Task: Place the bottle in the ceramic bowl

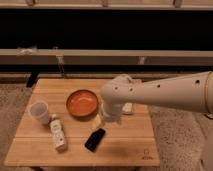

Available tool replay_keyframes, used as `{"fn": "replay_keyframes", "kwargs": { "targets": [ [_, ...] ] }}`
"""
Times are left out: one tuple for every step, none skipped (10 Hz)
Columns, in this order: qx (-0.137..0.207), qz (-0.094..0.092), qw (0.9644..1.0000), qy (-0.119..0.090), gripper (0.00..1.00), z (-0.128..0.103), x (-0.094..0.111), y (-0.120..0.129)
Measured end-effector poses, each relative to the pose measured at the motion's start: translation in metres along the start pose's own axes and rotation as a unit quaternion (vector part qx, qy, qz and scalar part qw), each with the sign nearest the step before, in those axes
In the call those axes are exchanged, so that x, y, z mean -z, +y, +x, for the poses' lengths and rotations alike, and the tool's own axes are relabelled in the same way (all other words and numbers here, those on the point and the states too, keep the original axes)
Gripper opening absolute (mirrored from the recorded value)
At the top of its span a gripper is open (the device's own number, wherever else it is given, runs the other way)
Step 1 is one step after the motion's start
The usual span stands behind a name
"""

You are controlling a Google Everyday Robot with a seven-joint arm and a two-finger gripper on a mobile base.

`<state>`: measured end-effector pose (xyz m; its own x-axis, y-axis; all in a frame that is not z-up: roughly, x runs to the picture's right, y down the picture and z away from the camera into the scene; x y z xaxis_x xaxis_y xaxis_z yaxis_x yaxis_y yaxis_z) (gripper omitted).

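The white bottle (58,134) lies on its side near the front left of the wooden table (135,145), cap pointing away from me. The ceramic bowl (81,103), orange inside with a darker rim, sits at the table's middle with nothing in it. My white arm reaches in from the right. Its gripper (102,121) hangs just off the bowl's right front rim, above the black phone (95,139), open and holding nothing. The bottle is well to the gripper's left and apart from it.
A white cup (39,111) stands at the left, just behind the bottle. A small pale object (128,107) lies right of the bowl, partly behind my arm. A bench and a dark wall run behind the table.
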<state>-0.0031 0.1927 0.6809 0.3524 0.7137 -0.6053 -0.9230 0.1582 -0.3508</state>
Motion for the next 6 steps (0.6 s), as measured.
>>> {"fn": "replay_keyframes", "kwargs": {
  "targets": [
    [0.031,-0.006,0.9995,0.002,0.80,0.0146,-0.0019,0.0166],
    [0.048,-0.009,0.9988,0.004,0.80,0.0232,-0.0034,0.0249],
    [0.050,-0.009,0.9987,0.004,0.80,0.0236,-0.0035,0.0260],
    [0.050,-0.010,0.9987,0.004,0.80,0.0236,-0.0034,0.0260],
    [0.050,-0.010,0.9987,0.004,0.80,0.0236,-0.0034,0.0260],
    [0.050,-0.010,0.9987,0.004,0.80,0.0234,-0.0033,0.0261]
  ]
}}
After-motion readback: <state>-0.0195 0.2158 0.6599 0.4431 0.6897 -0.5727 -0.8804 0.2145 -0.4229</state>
